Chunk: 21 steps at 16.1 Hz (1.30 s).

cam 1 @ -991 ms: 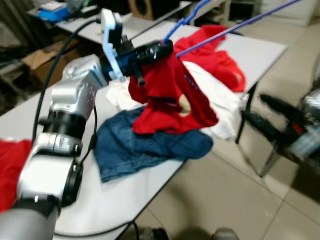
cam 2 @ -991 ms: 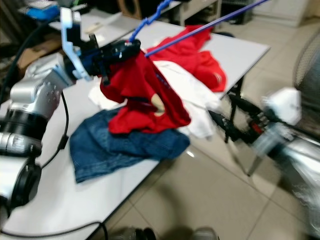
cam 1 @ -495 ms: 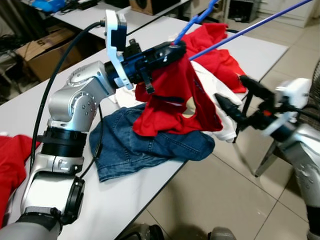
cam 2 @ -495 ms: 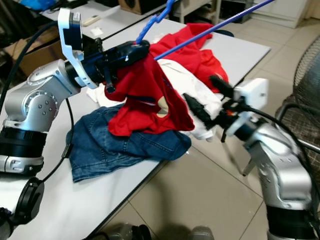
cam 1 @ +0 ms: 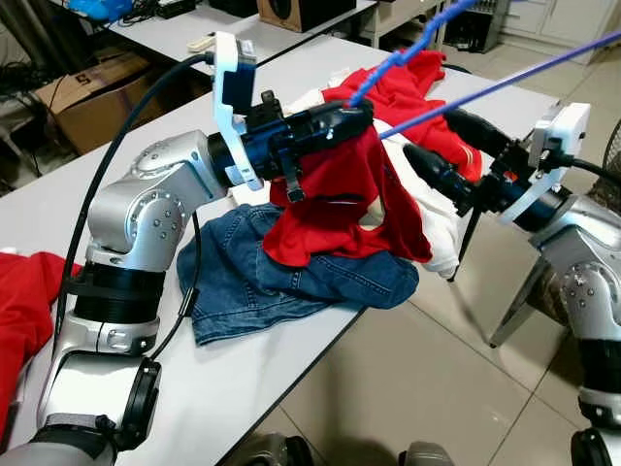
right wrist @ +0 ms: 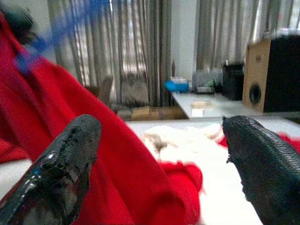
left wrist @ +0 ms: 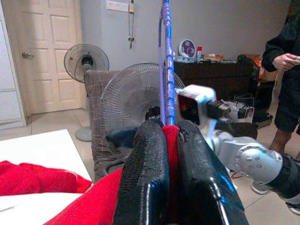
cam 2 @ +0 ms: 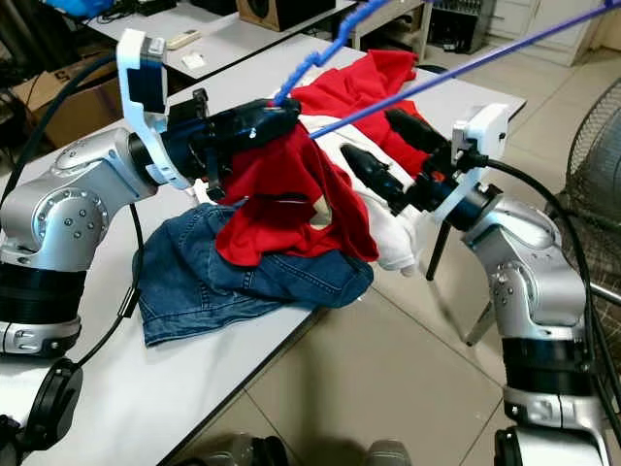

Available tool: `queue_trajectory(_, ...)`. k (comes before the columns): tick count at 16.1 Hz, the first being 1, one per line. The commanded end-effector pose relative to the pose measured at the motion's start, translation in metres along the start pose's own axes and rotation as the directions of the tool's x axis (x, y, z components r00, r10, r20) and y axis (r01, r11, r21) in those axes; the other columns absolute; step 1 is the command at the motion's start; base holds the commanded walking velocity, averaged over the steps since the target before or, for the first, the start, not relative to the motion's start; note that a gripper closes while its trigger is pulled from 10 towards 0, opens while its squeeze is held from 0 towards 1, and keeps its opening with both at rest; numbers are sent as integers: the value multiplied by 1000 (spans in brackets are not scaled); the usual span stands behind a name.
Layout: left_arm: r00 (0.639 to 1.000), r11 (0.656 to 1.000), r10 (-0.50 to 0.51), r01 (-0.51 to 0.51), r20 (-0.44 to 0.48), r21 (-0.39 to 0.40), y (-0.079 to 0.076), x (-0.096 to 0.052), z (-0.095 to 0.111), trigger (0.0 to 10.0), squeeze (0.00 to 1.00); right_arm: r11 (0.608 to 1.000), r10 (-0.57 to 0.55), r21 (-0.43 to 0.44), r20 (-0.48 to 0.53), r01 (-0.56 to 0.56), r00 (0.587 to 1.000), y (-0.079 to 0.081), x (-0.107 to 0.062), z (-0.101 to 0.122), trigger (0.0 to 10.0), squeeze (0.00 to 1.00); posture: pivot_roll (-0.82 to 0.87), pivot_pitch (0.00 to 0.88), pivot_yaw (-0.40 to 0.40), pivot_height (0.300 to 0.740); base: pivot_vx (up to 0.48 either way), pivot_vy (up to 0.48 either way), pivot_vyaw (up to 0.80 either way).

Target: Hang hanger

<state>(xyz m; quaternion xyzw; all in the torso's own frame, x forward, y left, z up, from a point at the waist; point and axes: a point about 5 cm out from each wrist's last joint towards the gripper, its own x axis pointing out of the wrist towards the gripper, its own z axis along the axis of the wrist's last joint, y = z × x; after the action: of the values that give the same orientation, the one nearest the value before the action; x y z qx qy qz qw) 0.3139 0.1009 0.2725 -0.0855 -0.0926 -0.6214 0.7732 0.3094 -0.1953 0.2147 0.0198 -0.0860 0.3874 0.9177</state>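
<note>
Our left hand [cam 1: 342, 115] is clamped on the hanger [cam 1: 505, 76] and shirt [cam 1: 340, 194]; our right hand [cam 1: 448, 150], fingers apart, is beside the shirt.

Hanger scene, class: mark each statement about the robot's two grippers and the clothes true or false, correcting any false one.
1. The left gripper is shut on the blue hanger and red garment. True.
2. The right gripper is shut. False: its fingers are spread open.
3. Blue jeans lie on the table. True.
4. The red garment lies flat on the table. False: it hangs from the left gripper.
</note>
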Motion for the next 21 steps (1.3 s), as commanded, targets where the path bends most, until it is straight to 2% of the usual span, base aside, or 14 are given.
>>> queue_trajectory(1,1000,1000,-5,5,-9,28,-2,-1,7,0,0,999,33,-3,0,-33,999,-2,5,1,10000,0,-215,0,120,740,0,0,0)
queue_trajectory(5,1000,999,-6,7,-22,37,1,0,10,0,0,989,131,67,27,-132,991,-3,14,6,10000,0,-187,0,94,740,0,0,0)
queue_trajectory(7,996,996,74,-71,-46,55,10,1,7,0,0,963,235,129,38,-238,971,0,13,9,10000,0,-160,0,66,740,0,0,0)
queue_trajectory(8,993,993,100,-96,-65,63,13,0,5,0,0,960,248,131,20,-248,969,-1,11,6,10000,0,-150,0,58,740,0,0,0)
queue_trajectory(10,991,992,112,-107,-76,63,14,0,4,0,0,970,215,119,-19,-211,976,-5,12,-3,10000,0,-140,0,56,740,0,0,0)
queue_trajectory(15,998,1000,10,-9,-54,13,-4,13,2,0,0,984,161,99,-119,-150,980,-12,20,-22,10000,0,-138,0,63,740,0,0,0)
queue_trajectory(17,999,1000,9,-9,-52,7,-6,15,0,0,0,989,139,76,-154,-129,978,-16,19,-27,10000,0,-140,0,63,740,0,0,0)
queue_trajectory(19,998,1000,9,-9,-59,4,-6,15,-3,0,0,992,108,80,-154,-97,982,-19,18,-28,10000,0,-142,0,63,740,0,0,0)
queue_trajectory(21,995,1000,23,-22,-92,12,-6,13,-9,0,0,988,123,104,-118,-111,985,-18,17,-26,10000,0,-143,0,61,740,0,0,0)
